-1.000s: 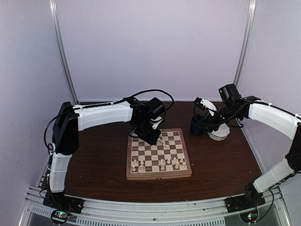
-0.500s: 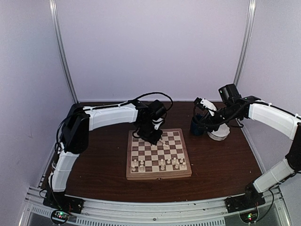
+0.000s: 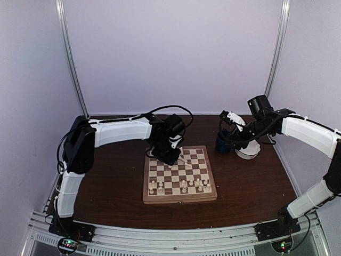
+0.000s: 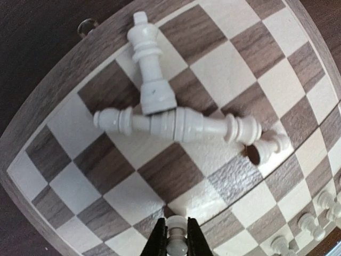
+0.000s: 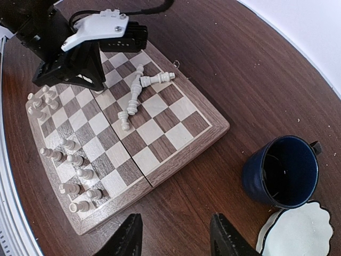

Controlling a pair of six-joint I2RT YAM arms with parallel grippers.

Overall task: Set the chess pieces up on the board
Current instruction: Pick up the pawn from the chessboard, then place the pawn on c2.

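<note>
The board lies mid-table, also in the left wrist view and right wrist view. Several cream chess pieces stand along its near rows. Three pieces lie toppled in a heap near the far edge, and a small pawn lies beside them. My left gripper is shut on a small white pawn just above the board's far part. My right gripper is open and empty above the bare table, right of the board.
A dark blue mug stands right of the board, with a white scalloped bowl beside it; both show in the top view, the mug and the bowl. A brass clasp is on the board's far rim.
The left arm's elbow swung right, then back left; its gripper stayed over the board's far part. The right arm has not moved.
</note>
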